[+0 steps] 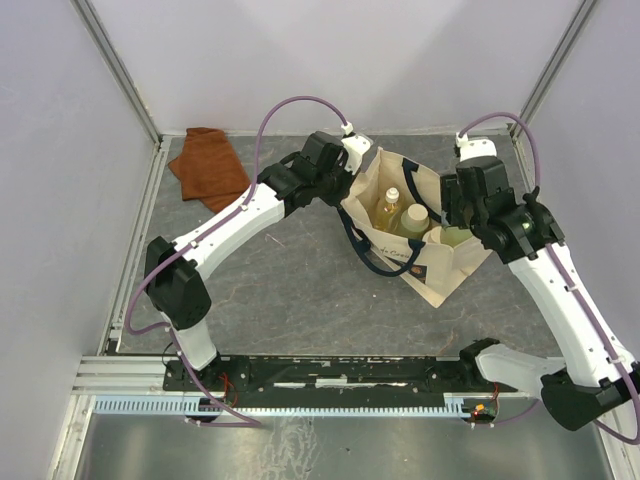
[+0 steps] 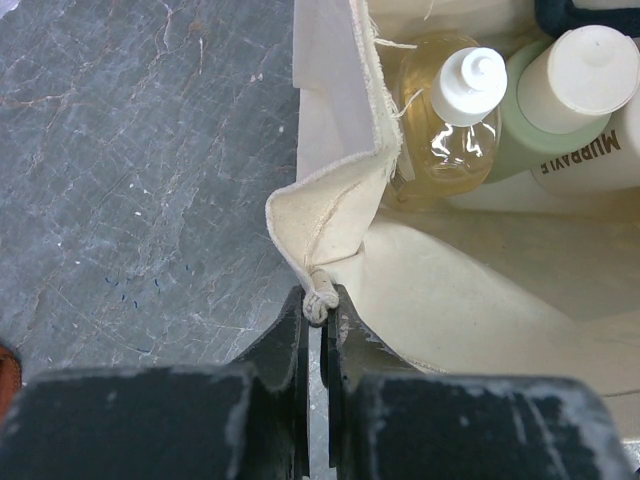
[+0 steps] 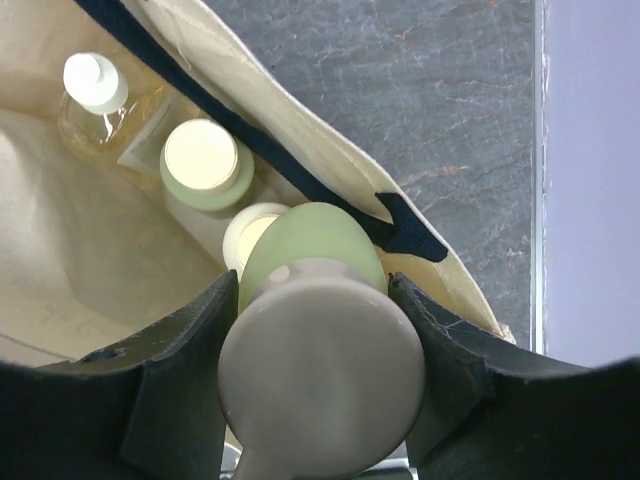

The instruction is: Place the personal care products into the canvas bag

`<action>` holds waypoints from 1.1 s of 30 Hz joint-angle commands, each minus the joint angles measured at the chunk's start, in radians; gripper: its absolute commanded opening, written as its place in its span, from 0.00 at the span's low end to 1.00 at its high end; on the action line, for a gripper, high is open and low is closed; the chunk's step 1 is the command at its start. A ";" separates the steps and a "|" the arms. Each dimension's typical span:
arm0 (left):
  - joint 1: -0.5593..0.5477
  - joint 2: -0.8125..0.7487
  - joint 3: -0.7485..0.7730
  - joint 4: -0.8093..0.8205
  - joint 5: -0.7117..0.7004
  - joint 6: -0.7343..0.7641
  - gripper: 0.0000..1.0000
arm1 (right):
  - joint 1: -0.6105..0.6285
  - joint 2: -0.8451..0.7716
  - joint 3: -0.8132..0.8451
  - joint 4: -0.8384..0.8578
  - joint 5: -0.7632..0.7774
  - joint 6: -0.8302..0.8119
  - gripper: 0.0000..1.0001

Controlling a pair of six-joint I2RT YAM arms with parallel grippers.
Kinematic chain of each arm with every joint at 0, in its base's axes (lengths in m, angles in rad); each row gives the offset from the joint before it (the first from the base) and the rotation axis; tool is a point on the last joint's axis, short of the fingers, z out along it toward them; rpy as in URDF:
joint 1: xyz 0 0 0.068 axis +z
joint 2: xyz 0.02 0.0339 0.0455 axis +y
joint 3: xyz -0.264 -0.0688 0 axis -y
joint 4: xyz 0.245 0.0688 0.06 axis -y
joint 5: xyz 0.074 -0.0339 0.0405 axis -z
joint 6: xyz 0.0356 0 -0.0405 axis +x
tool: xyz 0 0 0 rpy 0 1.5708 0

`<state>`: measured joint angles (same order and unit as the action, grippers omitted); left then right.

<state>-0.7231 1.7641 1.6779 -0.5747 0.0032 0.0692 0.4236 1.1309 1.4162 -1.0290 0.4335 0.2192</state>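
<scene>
Canvas bag (image 1: 445,268) stands open on the counter (image 1: 300,290), its rim pinched tight in the left end effector (image 2: 320,300). Right end effector (image 3: 315,290) is clamped on the spout-capped green bottle (image 3: 312,240) at the bag's mouth. The amber bottle (image 3: 100,100), capped green bottle (image 3: 205,165) and white bottle (image 3: 250,230) sit inside.

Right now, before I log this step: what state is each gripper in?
Left gripper: shut, pinching the rim of the canvas bag.
Right gripper: shut on the pale green bottle, above the bag's opening.
</scene>
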 commanded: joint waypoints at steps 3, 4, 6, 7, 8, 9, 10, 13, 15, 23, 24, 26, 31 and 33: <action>0.014 -0.048 0.027 -0.050 -0.001 0.044 0.03 | -0.013 -0.011 -0.123 0.085 -0.026 0.018 0.00; 0.013 -0.047 0.027 -0.051 -0.002 0.044 0.03 | -0.013 -0.010 -0.135 0.089 -0.026 0.019 0.00; 0.013 -0.046 0.027 -0.053 -0.001 0.044 0.03 | -0.016 -0.009 -0.146 0.088 -0.024 0.020 0.00; 0.013 -0.046 0.026 -0.053 -0.001 0.043 0.03 | -0.016 -0.007 -0.143 0.082 -0.023 0.020 0.00; 0.012 -0.045 0.026 -0.053 -0.001 0.044 0.03 | -0.016 -0.008 -0.135 0.078 -0.022 0.018 0.00; 0.013 -0.044 0.027 -0.053 -0.001 0.044 0.03 | -0.018 -0.007 -0.123 0.075 -0.021 0.014 0.00; 0.013 -0.043 0.026 -0.053 0.000 0.043 0.03 | -0.018 -0.007 -0.110 0.071 -0.021 0.010 0.00; 0.013 -0.039 0.030 -0.053 0.004 0.039 0.03 | -0.019 0.009 -0.060 0.053 -0.019 -0.004 0.00; 0.013 -0.040 0.031 -0.053 0.007 0.035 0.03 | -0.019 0.024 -0.031 0.039 -0.019 -0.012 0.00; 0.013 -0.043 0.038 -0.064 0.003 0.042 0.03 | -0.031 0.015 0.040 -0.116 0.077 -0.002 0.00; 0.013 -0.041 0.042 -0.066 0.005 0.040 0.03 | -0.035 0.007 0.038 -0.125 0.079 0.001 0.00; 0.013 -0.037 0.047 -0.068 0.010 0.037 0.03 | -0.042 -0.004 0.031 -0.134 0.078 0.002 0.00; 0.014 -0.035 0.051 -0.072 0.012 0.036 0.03 | -0.054 -0.005 0.023 -0.149 0.080 -0.003 0.00; 0.012 -0.035 0.052 -0.074 0.011 0.037 0.03 | -0.058 -0.004 0.020 -0.156 0.082 0.001 0.00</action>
<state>-0.7227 1.7641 1.6875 -0.5968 0.0097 0.0692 0.3798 1.1320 1.4303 -1.1000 0.4614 0.2371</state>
